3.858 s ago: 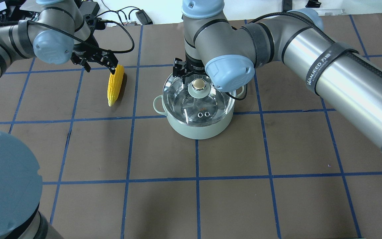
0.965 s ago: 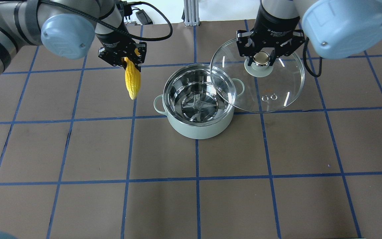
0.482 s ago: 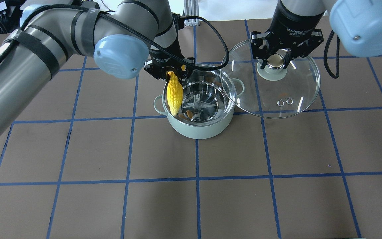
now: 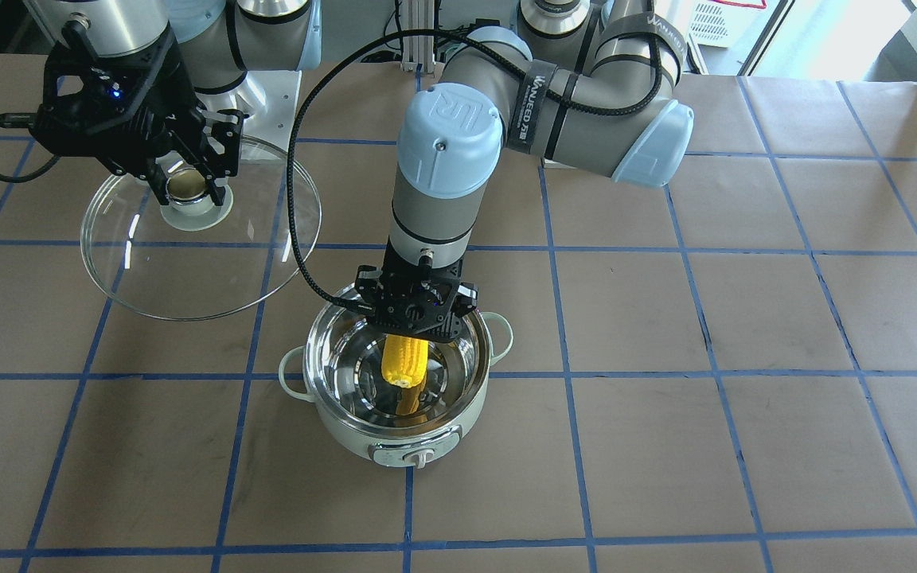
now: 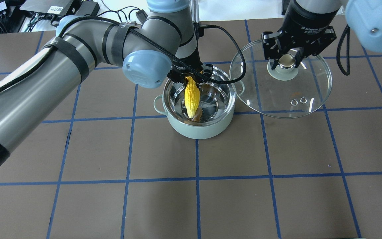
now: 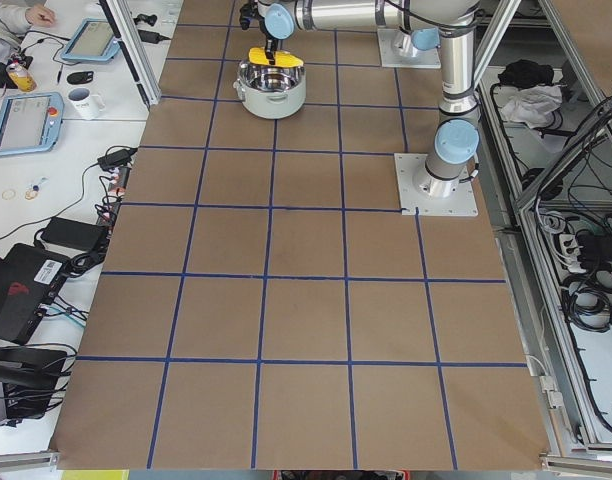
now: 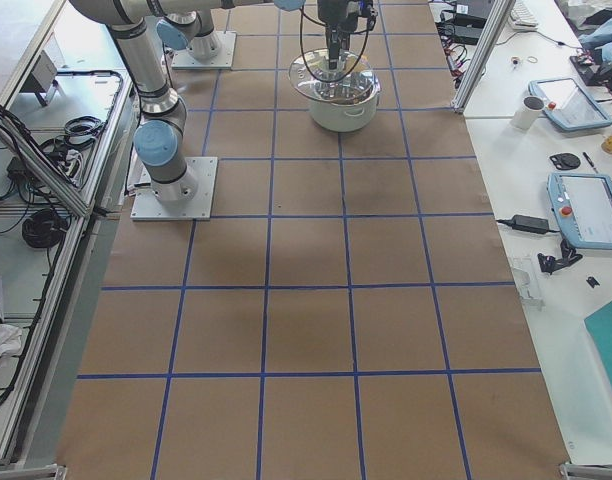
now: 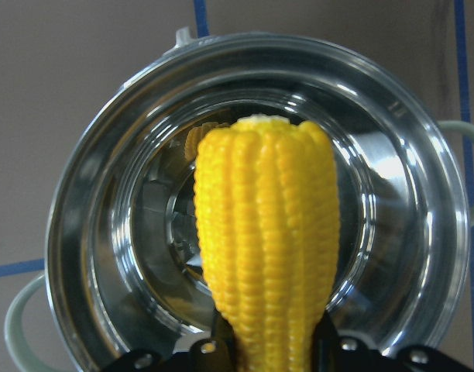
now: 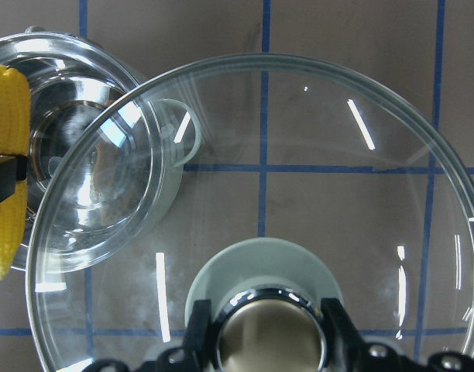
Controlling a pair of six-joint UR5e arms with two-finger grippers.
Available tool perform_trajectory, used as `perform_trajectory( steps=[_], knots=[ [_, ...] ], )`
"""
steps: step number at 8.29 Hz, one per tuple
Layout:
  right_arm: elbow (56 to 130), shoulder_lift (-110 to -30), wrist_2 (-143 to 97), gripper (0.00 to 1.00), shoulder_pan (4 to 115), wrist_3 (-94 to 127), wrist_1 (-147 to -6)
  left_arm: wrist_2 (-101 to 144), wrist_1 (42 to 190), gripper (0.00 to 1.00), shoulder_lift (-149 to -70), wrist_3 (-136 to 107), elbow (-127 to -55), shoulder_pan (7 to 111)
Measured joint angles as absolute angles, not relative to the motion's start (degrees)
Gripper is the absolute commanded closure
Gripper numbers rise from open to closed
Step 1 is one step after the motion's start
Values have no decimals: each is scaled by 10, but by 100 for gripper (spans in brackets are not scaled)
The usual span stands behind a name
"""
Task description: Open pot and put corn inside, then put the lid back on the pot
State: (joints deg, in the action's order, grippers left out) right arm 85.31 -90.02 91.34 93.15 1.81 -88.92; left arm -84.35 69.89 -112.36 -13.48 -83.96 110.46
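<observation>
Here the left end effector [image 5: 191, 75] is clamped around the middle of the corn [image 5: 192, 98], which is held roughly level over the mouth of the open pot [image 5: 200, 132]. The tip is still above the rim. The right end effector [image 5: 287, 61] grips the knob [image 9: 272, 333] of the lid [image 5: 312, 89], holding it level above the worktop [image 5: 244, 199] just to the pot's right, its edge overlapping the pot's handle in the overhead view.
</observation>
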Motion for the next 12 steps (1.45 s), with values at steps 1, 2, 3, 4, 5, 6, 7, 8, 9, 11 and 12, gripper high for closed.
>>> perform_trajectory(
  steps=[1, 2, 3, 4, 5, 6, 7, 8, 9, 11, 12],
  knots=[
    [853, -903, 913, 62, 921, 4, -884, -836, 672, 100, -1140, -135, -839, 1109],
    [853, -906, 910, 62, 914, -4, -878, -832, 652, 100, -1152, -133, -839, 1111],
    [853, -908, 908, 62, 910, -8, -874, -831, 642, 100, -1161, -132, -839, 1112],
    [853, -909, 905, 62, 908, -11, -874, -833, 637, 82, -1169, -129, -840, 1112],
    [853, -909, 902, 62, 907, -12, -874, -835, 637, 56, -1175, -127, -840, 1112],
    [853, -910, 900, 62, 906, -13, -873, -836, 638, 12, -1178, -125, -841, 1113],
    [853, -910, 901, 62, 906, -17, -873, -836, 640, 0, -1180, -125, -841, 1113],
    [853, -910, 902, 62, 906, -23, -873, -837, 641, 0, -1181, -125, -841, 1113],
    [853, -910, 903, 62, 905, -26, -873, -837, 640, 0, -1182, -124, -841, 1113],
    [854, -910, 904, 62, 905, -29, -871, -839, 651, 0, -1178, -123, -839, 1113],
    [854, -910, 905, 62, 905, -29, -869, -844, 675, 0, -1172, -122, -837, 1111]
  ],
)
